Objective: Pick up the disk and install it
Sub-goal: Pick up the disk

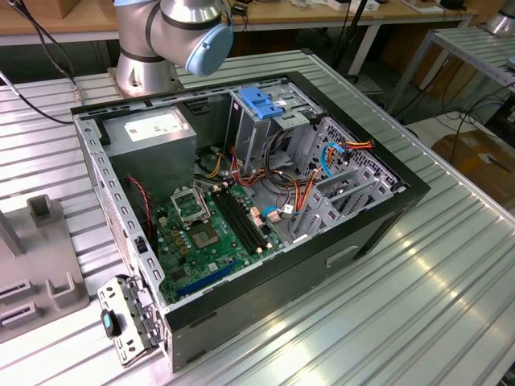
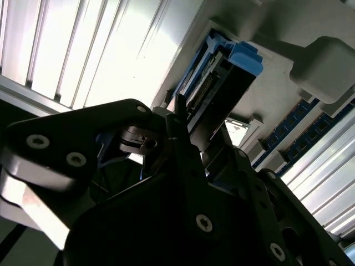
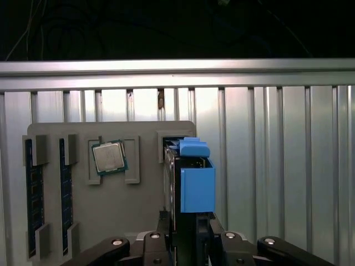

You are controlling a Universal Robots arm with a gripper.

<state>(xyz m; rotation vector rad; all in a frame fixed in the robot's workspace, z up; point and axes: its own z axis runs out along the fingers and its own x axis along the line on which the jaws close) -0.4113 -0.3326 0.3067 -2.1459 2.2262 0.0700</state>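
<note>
Claw pinching the disk upright at grey tray — ribbed metal table beneath, dark room beyond

Arm: silver-grey metal robot arm, fat cylindrical joints on a round silver base column. The joint end is closed by a pale blue round plastic cap.

Claw: matte black throughout, built from flat plate links with rounded ends. In the first wrist view, small silver screw heads sit at the link pivots, four in a row. In the second wrist view, there are more socket-head screws on the black plates, a bright silver cylindrical pivot pin and a pale grey rounded housing edge. The fingers are slim, black and straight-edged.
</note>
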